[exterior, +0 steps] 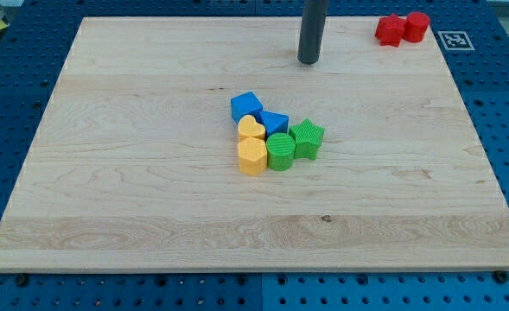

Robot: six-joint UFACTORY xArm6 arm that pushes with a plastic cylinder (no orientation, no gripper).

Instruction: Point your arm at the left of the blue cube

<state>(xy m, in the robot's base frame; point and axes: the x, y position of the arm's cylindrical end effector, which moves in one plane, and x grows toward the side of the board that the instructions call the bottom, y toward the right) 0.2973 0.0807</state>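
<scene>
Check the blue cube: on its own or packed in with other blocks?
Packed in. The blue cube sits at the top of the cluster, against the yellow heart and second blue block. My tip is well clear, up and right.

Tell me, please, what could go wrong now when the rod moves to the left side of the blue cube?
1. My tip stands above and right of the blue cube; a straight path may hit it.
2. The cube touches the yellow heart and sits close to the second blue block, so a bump could scatter the cluster.
</scene>
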